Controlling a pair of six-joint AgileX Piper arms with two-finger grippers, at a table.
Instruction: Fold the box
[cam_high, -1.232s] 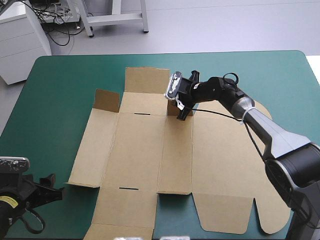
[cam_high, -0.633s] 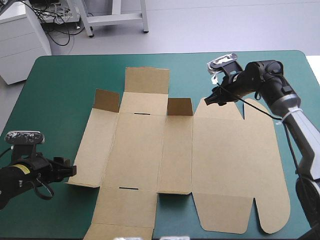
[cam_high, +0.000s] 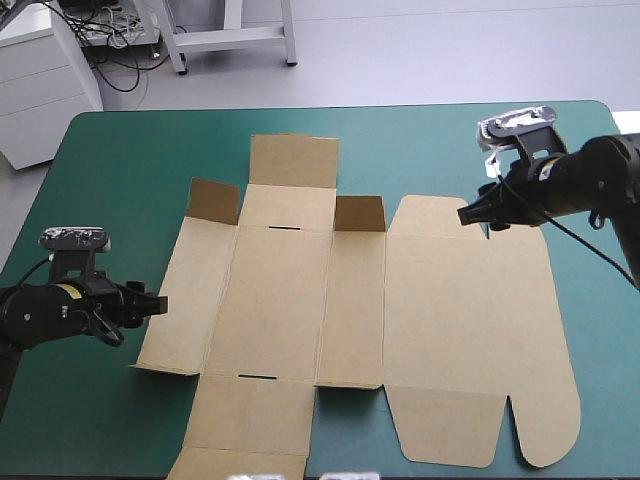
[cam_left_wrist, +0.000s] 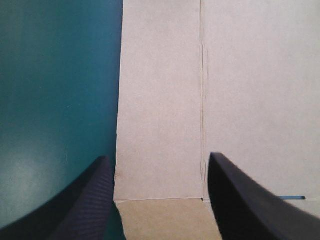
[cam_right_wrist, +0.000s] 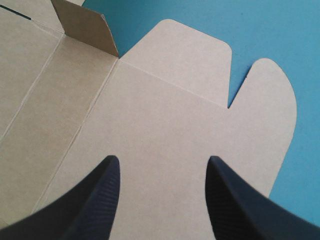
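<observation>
The left claw (cam_left_wrist: 159, 157) stands wide and holds nothing. Its black fingers (cam_left_wrist: 95, 200) straddle the narrow left panel of the box (cam_high: 350, 300) right at that panel's outer edge, probably lined up to catch the edge and raise it as a wall. The right claw (cam_right_wrist: 163, 159) is likewise spread and empty, poised above the broad lid panel near its far right corner, beside the notch between two rounded tabs. From there it seems free to press or steady the board. The brown sheet lies mostly flat across the middle of the teal-green tabletop (cam_high: 120, 170). Counted: one box, two claws, and two small flaps (cam_high: 359, 213) standing upright along the far side. Neither claw touches the board.
</observation>
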